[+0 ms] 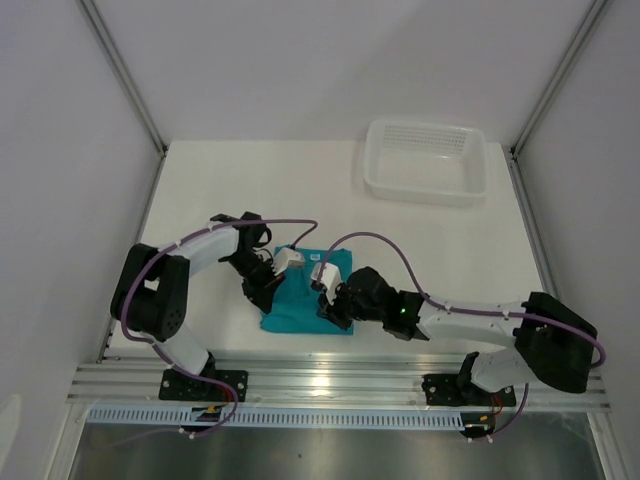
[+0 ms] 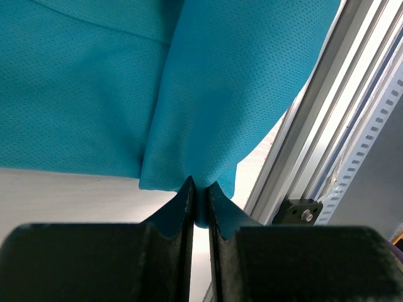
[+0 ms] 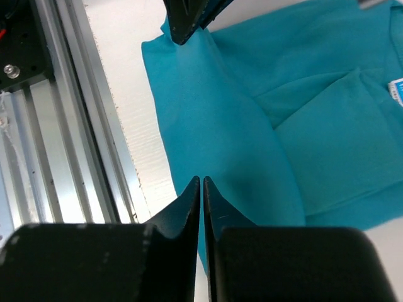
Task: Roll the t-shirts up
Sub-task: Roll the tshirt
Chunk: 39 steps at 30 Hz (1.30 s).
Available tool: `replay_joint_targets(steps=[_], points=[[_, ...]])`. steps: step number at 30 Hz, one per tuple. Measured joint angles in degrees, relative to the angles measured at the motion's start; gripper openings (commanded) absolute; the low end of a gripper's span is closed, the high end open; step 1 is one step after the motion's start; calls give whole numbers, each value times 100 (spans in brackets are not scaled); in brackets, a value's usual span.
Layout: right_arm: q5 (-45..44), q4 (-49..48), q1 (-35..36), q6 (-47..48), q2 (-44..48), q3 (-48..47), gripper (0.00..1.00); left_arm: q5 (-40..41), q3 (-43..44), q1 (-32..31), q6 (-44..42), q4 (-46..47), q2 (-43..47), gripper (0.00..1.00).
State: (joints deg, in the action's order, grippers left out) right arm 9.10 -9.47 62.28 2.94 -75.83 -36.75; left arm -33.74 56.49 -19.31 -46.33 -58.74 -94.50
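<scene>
The teal t-shirt (image 1: pixel 302 300) lies folded into a small rectangle near the table's front edge, between my two grippers. My left gripper (image 1: pixel 266 293) is at its left edge. In the left wrist view the left gripper (image 2: pixel 200 196) is shut on a pinched corner of the t-shirt (image 2: pixel 94 82), and the cloth rises in a fold from the jaws. My right gripper (image 1: pixel 332 306) is at the shirt's right side. Seen from the right wrist, its jaws (image 3: pixel 201 182) are pressed together over the t-shirt's (image 3: pixel 302 100) near edge, with no cloth seen between them. A white neck label (image 3: pixel 395 91) peeks in at the right.
A white plastic basket (image 1: pixel 427 160) stands at the back right of the table. The aluminium rail (image 1: pixel 340 385) runs along the front edge, just beside the shirt (image 3: pixel 56 126). White walls enclose the left, right and back sides.
</scene>
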Motion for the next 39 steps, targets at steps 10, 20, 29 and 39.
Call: replay_joint_targets(steps=[10,20,29,39], points=[[35,-929,-70,-289,-949,28,3,13,2,0,133,50,0,23],[-125,-1266,-415,-835,-1423,125,0,205,33,20,660,415,308,32],[-170,-1668,-638,-1349,-1563,299,0,201,37,111,1032,597,1633,30],[-267,-1740,-669,-1506,-1563,319,1,553,-820,-669,1191,1198,1985,18]])
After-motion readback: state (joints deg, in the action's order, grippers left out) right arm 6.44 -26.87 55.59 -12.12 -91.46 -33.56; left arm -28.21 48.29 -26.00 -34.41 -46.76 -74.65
